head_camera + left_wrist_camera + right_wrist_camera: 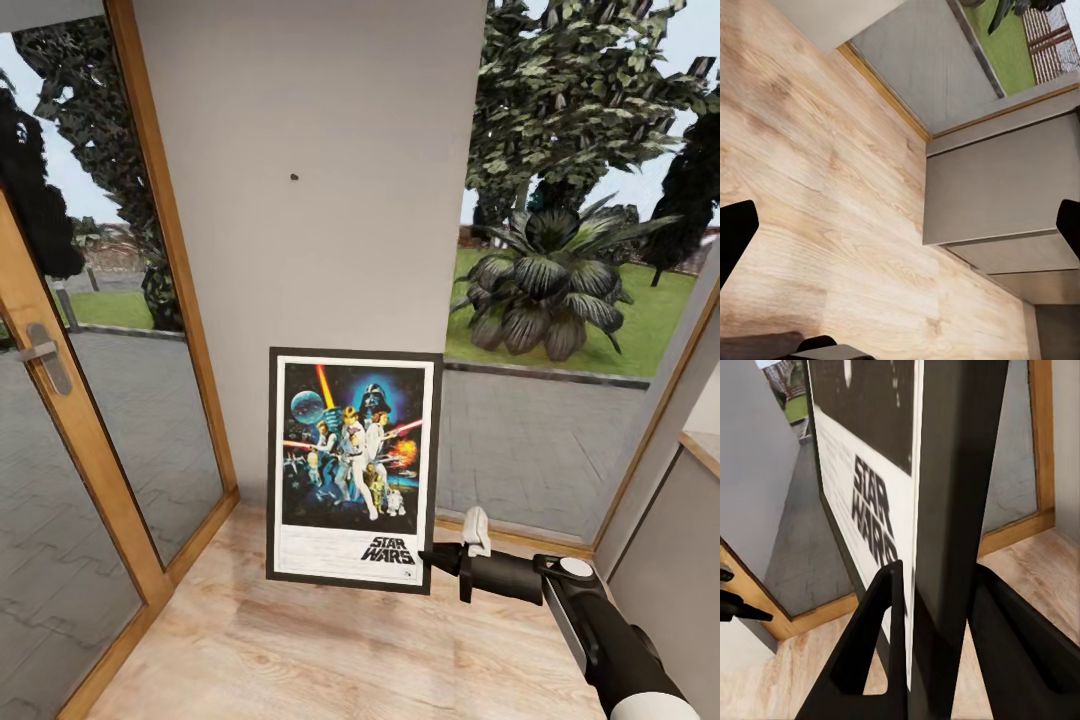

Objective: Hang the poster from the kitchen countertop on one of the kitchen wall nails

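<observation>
The Star Wars poster (pixel 352 468) hangs upright above the wooden floor, low in front of a pale grey wall panel (pixel 320 270). My right gripper (pixel 432 557) is shut on its lower right corner. In the right wrist view the poster's black frame edge (pixel 952 510) runs between the two dark fingers (pixel 870 645), and the "STAR WARS" lettering shows beside it. One wall nail (pixel 294 177) is a dark speck on the panel, well above the poster's top edge. My left gripper (pixel 900 232) is open over the floor with nothing between its fingers. The kitchen countertop is just in view at the right edge.
A glass door in a wooden frame with a metal handle (pixel 40 355) stands at the left. Tall windows flank the wall panel and show a garden. A grey wall or cabinet side (pixel 660 560) closes in at the right. Light wooden floor (pixel 330 650) lies below.
</observation>
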Controlling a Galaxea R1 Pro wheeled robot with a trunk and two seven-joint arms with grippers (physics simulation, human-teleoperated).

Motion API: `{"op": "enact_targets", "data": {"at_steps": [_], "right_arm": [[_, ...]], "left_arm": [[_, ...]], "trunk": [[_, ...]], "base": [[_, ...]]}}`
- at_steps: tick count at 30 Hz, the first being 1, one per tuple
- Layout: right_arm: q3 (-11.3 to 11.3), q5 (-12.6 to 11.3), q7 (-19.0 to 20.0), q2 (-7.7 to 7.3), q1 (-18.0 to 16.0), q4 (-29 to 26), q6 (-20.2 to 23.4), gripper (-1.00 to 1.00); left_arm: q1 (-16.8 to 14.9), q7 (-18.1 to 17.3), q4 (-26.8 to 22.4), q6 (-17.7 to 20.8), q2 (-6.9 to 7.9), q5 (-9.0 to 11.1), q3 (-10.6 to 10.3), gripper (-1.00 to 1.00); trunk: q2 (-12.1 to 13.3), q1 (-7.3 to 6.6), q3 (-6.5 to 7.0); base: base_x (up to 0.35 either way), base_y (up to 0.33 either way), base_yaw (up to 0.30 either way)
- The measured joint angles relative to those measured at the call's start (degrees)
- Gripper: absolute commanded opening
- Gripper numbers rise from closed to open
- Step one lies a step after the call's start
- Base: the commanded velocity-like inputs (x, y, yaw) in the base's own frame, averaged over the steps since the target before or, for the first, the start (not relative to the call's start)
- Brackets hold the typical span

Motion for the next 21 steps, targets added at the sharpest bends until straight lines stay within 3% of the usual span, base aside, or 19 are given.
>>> {"op": "enact_targets", "data": {"at_steps": [1, 2, 3, 4, 8, 11, 14, 17, 20, 21], "right_arm": [[0.00, 0.02, -0.23, 0.03, -0.12, -0.31, 0.31, -1.00], [0.34, 0.31, -4.43, 1.21, -0.55, -7.63, 5.64, -1.00], [0.36, -0.12, -5.04, 1.72, -0.66, -10.62, 6.51, -1.00], [0.46, -0.06, -6.36, 3.14, -0.96, -13.36, 8.73, -1.00], [0.61, 0.21, -8.73, 5.40, -4.24, -16.34, 14.57, -1.00], [0.66, 0.38, -9.29, 6.07, -6.71, -16.88, 16.86, -1.00], [1.09, 0.57, -9.75, 7.10, -11.32, -17.15, 20.15, -1.00], [3.71, 0.79, -11.52, 8.27, -15.84, -17.04, 22.61, -1.00], [6.67, 0.75, -17.42, 9.88, -20.12, -16.92, 24.33, -1.00], [8.82, 1.83, -22.32, 11.03, -25.29, -15.55, 31.40, -1.00]], "left_arm": [[0.00, 0.02, 0.02, 0.00, 0.00, -0.01, 0.01, 1.00], [-0.01, 0.04, 0.01, 0.01, 0.12, 0.03, 0.04, 1.00], [0.00, 0.05, 0.00, 0.00, 0.12, 0.04, 0.02, 1.00], [-0.01, 0.05, -0.02, 0.01, 0.16, 0.13, 0.07, 1.00], [0.00, 0.09, -0.04, 0.05, 0.21, 0.72, 0.15, 1.00], [0.00, 0.16, -0.05, 0.04, 0.25, 0.87, 0.16, 1.00], [0.00, 0.21, -0.02, 0.00, 0.35, 0.97, 0.16, 1.00], [0.00, 0.17, 0.01, -0.01, 0.43, 1.00, 0.17, 1.00], [0.00, 0.16, 0.01, 0.04, 0.47, 1.01, 0.17, 1.00], [-0.01, 0.19, 0.04, 0.01, 0.48, 1.02, 0.14, 1.00]], "trunk": [[0.00, 0.00, 0.00], [0.03, 0.01, 0.00], [-0.03, -0.01, 0.01], [0.00, 0.00, 0.01], [0.00, 0.00, 0.01], [0.00, 0.00, 0.00], [0.00, 0.00, 0.01], [0.00, 0.00, 0.01], [0.00, 0.00, 0.01], [0.04, 0.01, 0.00]], "base": [[0.000, 0.000, 0.000], [0.000, 0.000, 0.000], [0.000, 0.000, 0.000], [0.000, 0.000, 0.000], [0.000, 0.000, 0.000], [0.000, 0.000, 0.000], [0.000, 0.000, 0.000], [0.000, 0.000, 0.000], [0.000, 0.000, 0.000], [0.000, 0.000, 0.000]]}}
